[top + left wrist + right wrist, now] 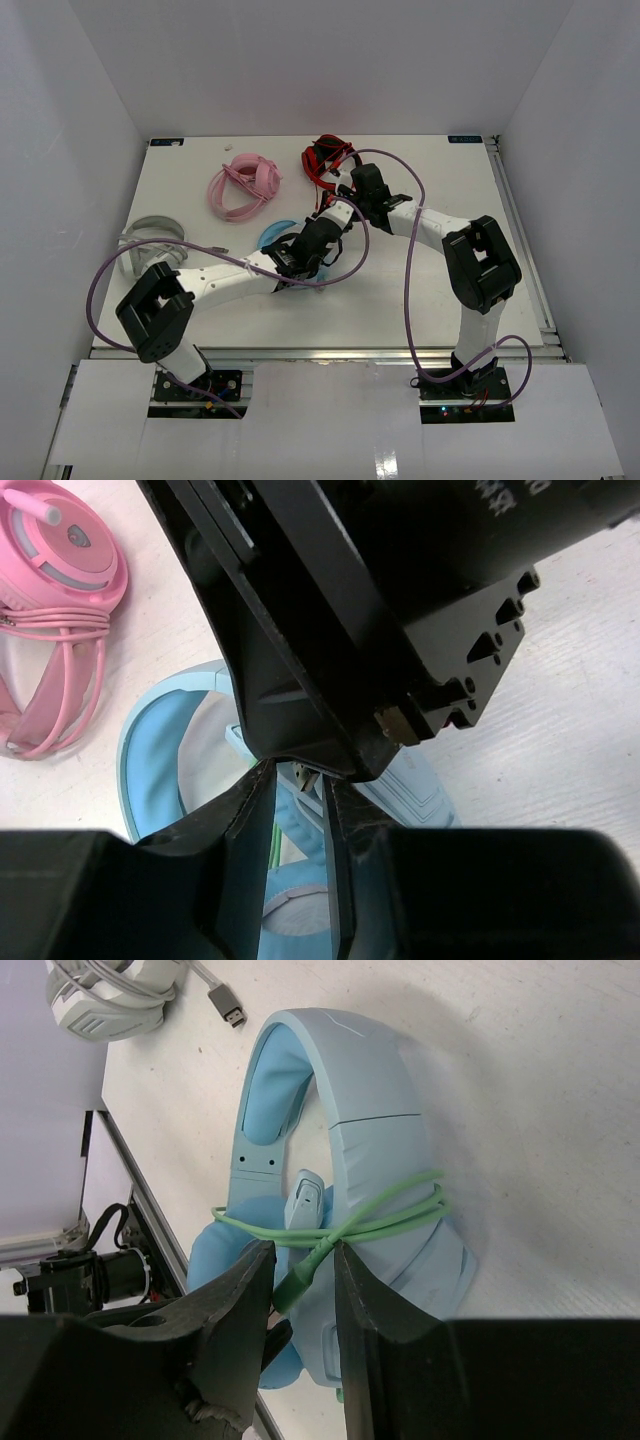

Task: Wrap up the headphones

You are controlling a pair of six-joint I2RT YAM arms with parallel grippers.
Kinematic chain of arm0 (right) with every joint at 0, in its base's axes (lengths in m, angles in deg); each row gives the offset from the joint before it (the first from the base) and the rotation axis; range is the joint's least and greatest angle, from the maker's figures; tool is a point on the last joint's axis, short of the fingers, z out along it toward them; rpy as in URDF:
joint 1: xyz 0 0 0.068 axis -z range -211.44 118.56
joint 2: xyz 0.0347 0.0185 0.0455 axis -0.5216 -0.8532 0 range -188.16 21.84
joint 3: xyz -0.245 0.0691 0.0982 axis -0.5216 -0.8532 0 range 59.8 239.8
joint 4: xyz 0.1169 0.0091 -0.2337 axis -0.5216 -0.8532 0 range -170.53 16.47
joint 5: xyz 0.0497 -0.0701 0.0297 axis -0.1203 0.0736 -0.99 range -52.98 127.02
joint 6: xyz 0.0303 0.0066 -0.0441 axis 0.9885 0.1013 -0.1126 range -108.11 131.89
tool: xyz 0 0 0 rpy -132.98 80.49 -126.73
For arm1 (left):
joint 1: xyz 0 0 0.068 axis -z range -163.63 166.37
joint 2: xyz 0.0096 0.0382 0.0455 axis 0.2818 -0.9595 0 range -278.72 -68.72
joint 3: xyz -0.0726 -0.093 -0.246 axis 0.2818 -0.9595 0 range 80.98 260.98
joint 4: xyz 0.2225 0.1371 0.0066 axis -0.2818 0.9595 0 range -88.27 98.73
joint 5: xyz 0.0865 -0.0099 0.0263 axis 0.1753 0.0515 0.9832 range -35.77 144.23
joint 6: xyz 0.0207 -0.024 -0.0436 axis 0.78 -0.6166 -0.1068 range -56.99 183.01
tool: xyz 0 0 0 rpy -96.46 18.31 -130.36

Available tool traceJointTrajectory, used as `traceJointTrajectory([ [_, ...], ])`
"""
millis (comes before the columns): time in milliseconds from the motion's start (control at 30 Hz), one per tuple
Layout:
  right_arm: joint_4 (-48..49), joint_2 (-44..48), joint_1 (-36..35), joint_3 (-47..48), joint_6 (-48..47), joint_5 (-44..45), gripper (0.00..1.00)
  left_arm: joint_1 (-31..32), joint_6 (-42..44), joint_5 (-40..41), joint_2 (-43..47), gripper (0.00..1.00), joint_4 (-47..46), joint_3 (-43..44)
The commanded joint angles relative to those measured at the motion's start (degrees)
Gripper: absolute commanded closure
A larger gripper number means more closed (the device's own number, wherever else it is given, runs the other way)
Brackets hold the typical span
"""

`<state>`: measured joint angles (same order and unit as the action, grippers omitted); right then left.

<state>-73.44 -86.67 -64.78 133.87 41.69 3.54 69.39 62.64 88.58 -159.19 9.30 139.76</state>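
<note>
The light blue headphones (pixel 370 1110) lie on the white table, mostly hidden under both arms in the top view (pixel 272 235). Their pale green cable (pixel 400 1205) is wound several times round the headband just above one ear cup. The green plug (pixel 297 1282) lies in the gap of my right gripper (pixel 305 1250), which is open, the jaws wider than the plug. My left gripper (pixel 298 775) stands with a narrow gap over the blue ear pad (pixel 290 825) and does not pinch it. The right gripper's body hides its tips. In the top view both grippers meet over the headphones, left (pixel 303 262), right (pixel 325 228).
A pink headset (pixel 245 187) lies at the back left and also shows in the left wrist view (pixel 60 560). A grey-white headset (pixel 150 238) with a loose USB plug (pixel 228 1010) sits at the left edge. A red and black headset (pixel 328 158) lies at the back.
</note>
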Motion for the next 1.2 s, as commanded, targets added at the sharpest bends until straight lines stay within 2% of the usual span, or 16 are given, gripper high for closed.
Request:
traceJointTrajectory([
  [0, 2.11, 1.28, -0.23, -0.33, 0.35, -2.73, 0.63, 0.06, 0.02, 2.88, -1.44, 0.64, -1.06, 1.06],
  [100, 2.11, 1.47, -0.23, -0.43, 0.26, -3.01, 0.63, 0.15, 0.04, 3.28, -1.82, 0.64, -1.53, 0.82],
  [200, 2.29, 1.81, -0.23, -0.60, 0.26, -3.17, 0.63, 0.11, 1.02, 3.53, -2.08, 0.70, -2.08, 1.07],
  [233, 2.37, 1.92, -0.23, -0.70, 0.24, -3.17, 0.62, 0.14, 1.69, 3.53, -2.17, 0.73, -2.22, 1.17],
  [333, 2.38, 2.16, -0.24, -0.87, 0.08, -3.27, 0.62, 0.06, 1.87, 3.53, -2.34, 0.95, -2.56, 1.51],
  [400, 2.55, 2.16, -0.23, -1.04, 0.08, -3.44, 0.62, 0.06, 1.96, 3.53, -2.34, 1.00, -2.74, 1.69],
  [867, 2.96, 3.28, -0.23, -1.63, -0.25, -3.88, 0.56, 0.06, 0.81, 5.44, 3.41, 1.00, -3.62, 0.19],
  [1033, 3.31, 3.84, -0.23, -2.10, -0.27, -3.99, 0.52, 0.06, -1.09, 6.47, 4.46, 1.00, -3.53, -0.61],
  [1167, 3.34, 4.62, -0.25, -2.60, -0.47, -3.11, 0.44, 0.06, -1.56, 7.62, 4.45, 1.00, -2.71, -0.82],
])
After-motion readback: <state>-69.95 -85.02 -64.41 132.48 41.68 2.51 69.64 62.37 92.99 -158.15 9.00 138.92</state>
